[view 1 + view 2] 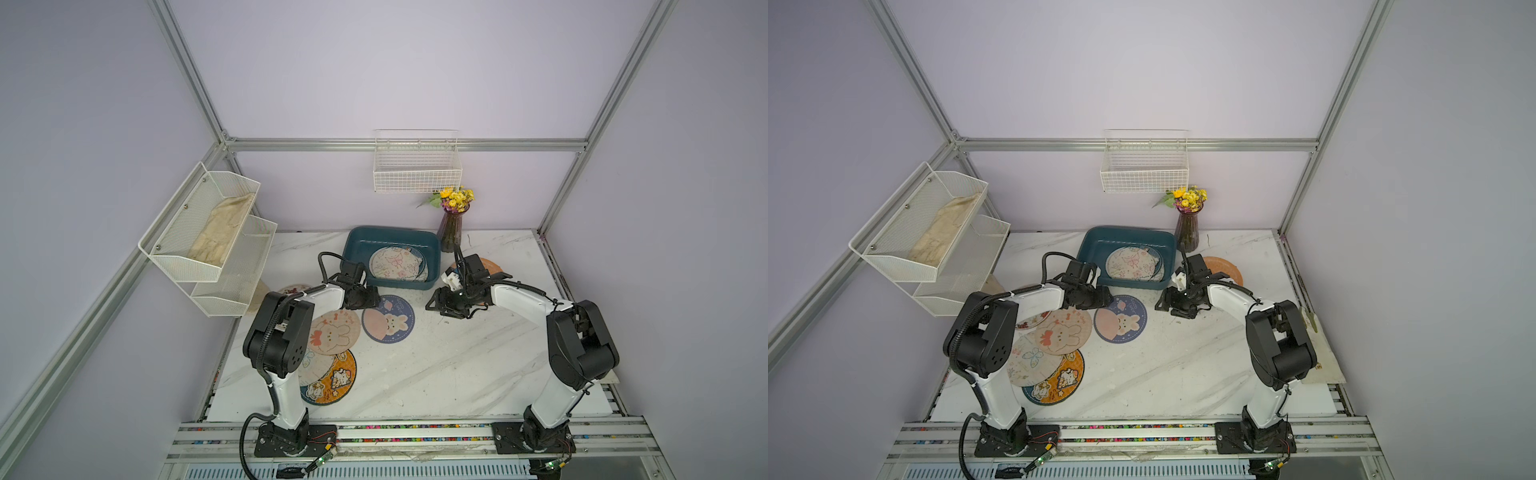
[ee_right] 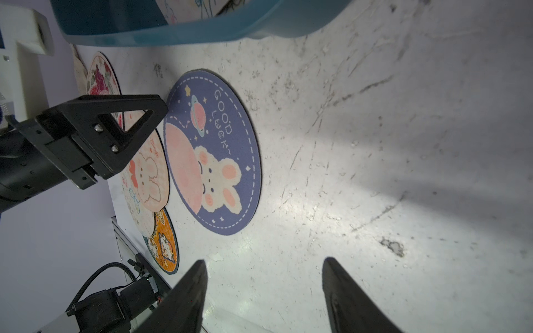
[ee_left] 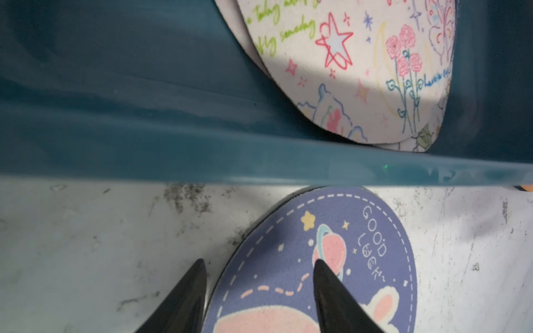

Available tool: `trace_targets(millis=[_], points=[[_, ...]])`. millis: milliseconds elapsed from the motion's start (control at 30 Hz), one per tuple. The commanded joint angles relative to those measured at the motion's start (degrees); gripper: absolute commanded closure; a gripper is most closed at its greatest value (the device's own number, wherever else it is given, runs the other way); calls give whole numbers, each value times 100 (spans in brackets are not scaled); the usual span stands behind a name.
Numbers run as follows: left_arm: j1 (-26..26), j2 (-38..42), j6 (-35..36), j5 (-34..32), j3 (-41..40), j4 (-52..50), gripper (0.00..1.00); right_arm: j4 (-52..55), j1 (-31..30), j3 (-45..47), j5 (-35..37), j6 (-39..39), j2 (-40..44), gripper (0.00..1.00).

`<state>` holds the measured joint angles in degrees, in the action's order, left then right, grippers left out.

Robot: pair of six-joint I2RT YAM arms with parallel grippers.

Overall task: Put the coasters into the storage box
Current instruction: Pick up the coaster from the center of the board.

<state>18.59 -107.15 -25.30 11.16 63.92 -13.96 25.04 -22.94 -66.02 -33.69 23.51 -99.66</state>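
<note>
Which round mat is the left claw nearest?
The blue GOOD LUCK coaster with the bunny and planet; the left gripper hangs open over its edge.

"GOOD LUCK~" is printed on the blue rabbit coaster (image 2: 213, 152); green script on the cream coaster (image 3: 360, 72) is only partly legible.

Cream coasters (image 1: 397, 264) inside teal storage box (image 1: 361, 244)

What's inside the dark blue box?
A cream coaster with doodled butterflies and flowers lies on top inside the storage box. Edges of other coasters peek out beneath it. Their pictures are covered, and so is how many there are.
</note>
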Motion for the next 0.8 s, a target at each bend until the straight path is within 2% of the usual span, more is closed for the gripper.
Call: trace_targets(millis=[0, 400, 767], points=[[84, -149, 25, 212, 175, -210, 41, 85, -11, -117, 21, -114, -25, 35], [584, -14, -102, 905, -226, -441, 41, 128, -15, -99, 3, -222, -37, 35], [1335, 239, -526, 922, -445, -555, 39, 430, -17, 162, 263, -297, 239, 35]])
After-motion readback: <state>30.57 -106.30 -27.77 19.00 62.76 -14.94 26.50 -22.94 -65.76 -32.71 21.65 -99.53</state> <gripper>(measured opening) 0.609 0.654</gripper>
